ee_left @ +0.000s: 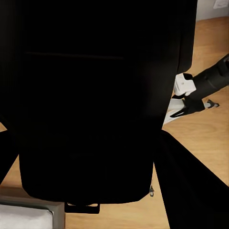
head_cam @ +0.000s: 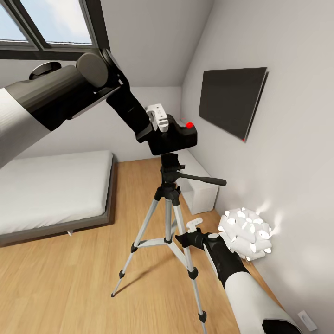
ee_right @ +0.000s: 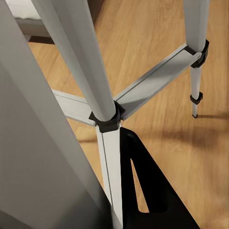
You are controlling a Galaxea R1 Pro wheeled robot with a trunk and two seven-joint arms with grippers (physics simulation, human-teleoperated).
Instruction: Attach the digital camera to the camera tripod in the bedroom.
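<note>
The digital camera (head_cam: 178, 137), black with a red dot on top, is held just above the black head of the camera tripod (head_cam: 168, 204). My left gripper (head_cam: 158, 132) is shut on the camera's left side, reaching in from the upper left. In the left wrist view the camera's dark body (ee_left: 95, 95) blocks most of the picture. My right gripper (head_cam: 180, 239) is low down, shut, its black tip right beside a silver tripod leg with nothing seen between its fingers. The right wrist view shows that leg and its brace joint (ee_right: 107, 117) close up, with one black finger (ee_right: 143, 191) alongside.
A low grey bed with a white mattress (head_cam: 51, 190) lies to the left. A dark screen (head_cam: 232, 99) hangs on the right wall. A white cabinet (head_cam: 199, 190) and a white ball-shaped lamp (head_cam: 246, 234) stand by that wall. The tripod's pan handle (head_cam: 204, 179) points right.
</note>
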